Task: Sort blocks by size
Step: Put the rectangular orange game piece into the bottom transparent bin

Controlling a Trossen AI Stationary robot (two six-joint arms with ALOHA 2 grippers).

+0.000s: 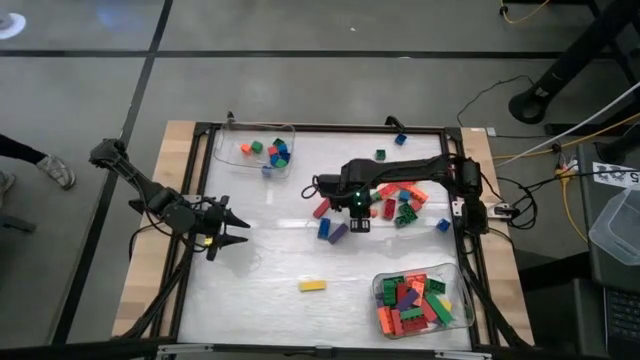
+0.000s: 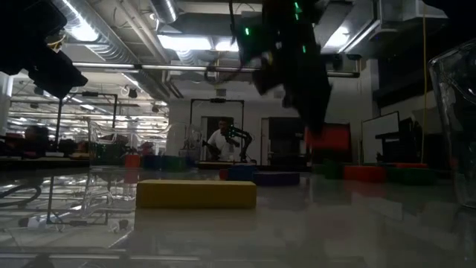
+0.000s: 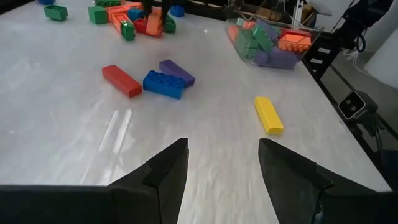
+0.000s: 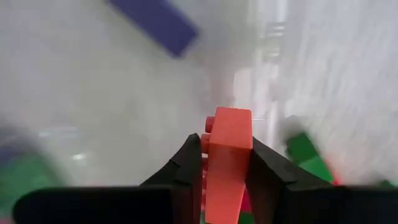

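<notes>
From the high view, we are looking down on the white table (image 1: 280, 270), and the blocks (image 1: 400, 195) are lying in a loose red, orange, green and blue heap right of centre. The right gripper (image 1: 358, 222) is hanging at the heap's left edge, beside a red block (image 1: 321, 208), a blue block (image 1: 326, 228) and a purple block (image 1: 338, 233). 1 yellow block (image 1: 312, 285) is lying alone nearer the front. 2 clear trays are holding more: the small tray (image 1: 290, 135) at the back with short pieces, the large tray (image 1: 462, 300) at the front right with longer ones. The left gripper (image 1: 232, 226) is waiting at the left edge.

In the low view, we are seeing the yellow block (image 2: 196, 193) side-on, a long flat bar, and a person (image 2: 219, 140) far off in the room.

The left wrist view is showing its fingers (image 3: 163, 174) standing apart over bare table, holding nothing, with studs clear on the blue block (image 3: 163, 84).

The right wrist view is giving us the grip: the fingers (image 4: 189, 163) are clamped on an orange block (image 4: 227, 162), studs facing sideways. We are reading a "5" on a white label at the right edge of the high view.
</notes>
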